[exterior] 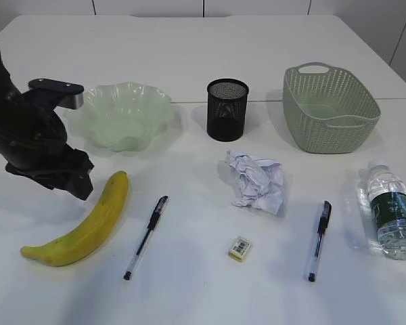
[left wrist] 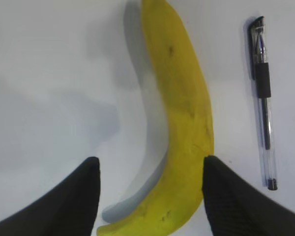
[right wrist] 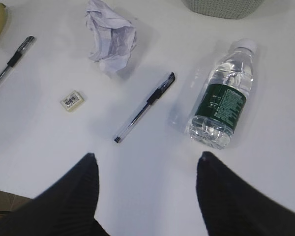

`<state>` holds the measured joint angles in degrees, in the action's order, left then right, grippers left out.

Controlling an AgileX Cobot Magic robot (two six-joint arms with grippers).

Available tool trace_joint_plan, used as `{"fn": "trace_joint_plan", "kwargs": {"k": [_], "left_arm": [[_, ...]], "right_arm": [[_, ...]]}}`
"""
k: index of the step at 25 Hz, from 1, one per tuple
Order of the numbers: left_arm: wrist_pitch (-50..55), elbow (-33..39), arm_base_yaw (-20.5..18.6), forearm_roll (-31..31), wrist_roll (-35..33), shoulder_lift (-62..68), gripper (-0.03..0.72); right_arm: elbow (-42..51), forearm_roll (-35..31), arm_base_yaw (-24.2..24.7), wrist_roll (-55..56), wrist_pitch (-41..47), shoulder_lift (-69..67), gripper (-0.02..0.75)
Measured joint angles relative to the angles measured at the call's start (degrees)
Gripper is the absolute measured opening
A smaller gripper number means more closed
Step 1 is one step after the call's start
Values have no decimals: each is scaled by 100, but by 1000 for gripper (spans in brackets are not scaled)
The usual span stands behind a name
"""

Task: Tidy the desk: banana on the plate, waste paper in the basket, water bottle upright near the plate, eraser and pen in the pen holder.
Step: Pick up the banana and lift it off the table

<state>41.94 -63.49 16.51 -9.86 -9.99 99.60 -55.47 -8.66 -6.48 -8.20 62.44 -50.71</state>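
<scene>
Nearest the front edge of the desk (exterior: 203, 298) lie the small things: the eraser (exterior: 240, 248) flat on its side, with a pen (exterior: 146, 236) to its left and a second pen (exterior: 319, 240) to its right, both pointing roughly front to back; the banana (exterior: 82, 227) lies left of the first pen, its stem end toward the front left and its tip curving up toward the plate; the water bottle (exterior: 390, 209) lies on its side at the far right, cap pointing away, well apart from the plate.

The left gripper (left wrist: 150, 194) hangs above the banana's near half with its jaws well apart; in the left wrist view the right finger (left wrist: 236, 201) overlaps the banana's edge, but whether it touches the fruit cannot be told; nothing is gripped. The right gripper (right wrist: 145, 191) hovers over bare desk at the front right, jaws equally wide and holding nothing; the second pen and the bottle lie just beyond it.

Further back, the waste paper (exterior: 257, 179) sits near the middle, just behind the eraser, still on the tabletop.

Farthest, along the seam line, stand three containers in a row: the plate (exterior: 125, 115) at left, the pen holder (exterior: 227, 108) in the middle, the basket (exterior: 329, 108) at right; as far as can be seen, none holds anything.
</scene>
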Motion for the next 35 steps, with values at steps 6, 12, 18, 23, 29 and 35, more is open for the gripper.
{"fn": "trace_joint_plan", "kwargs": {"k": [6, 12, 18, 23, 29, 35], "left_arm": [[-267, -24, 499, 34, 0, 358, 468], [-400, -24, 625, 34, 127, 779, 468], [-529, -28, 625, 116, 153, 993, 468], [-611, -37, 625, 116, 163, 1029, 465], [-586, -37, 625, 119, 176, 1309, 449], [-435, -37, 625, 93, 187, 1315, 307]], "right_arm": [[0, -41, 0, -9, 4, 0, 464], [0, -41, 0, -23, 101, 0, 464], [0, -41, 0, -23, 111, 0, 464], [0, -41, 0, -23, 111, 0, 464], [0, -41, 0, -23, 123, 0, 464], [0, -41, 0, -23, 123, 0, 463]]}}
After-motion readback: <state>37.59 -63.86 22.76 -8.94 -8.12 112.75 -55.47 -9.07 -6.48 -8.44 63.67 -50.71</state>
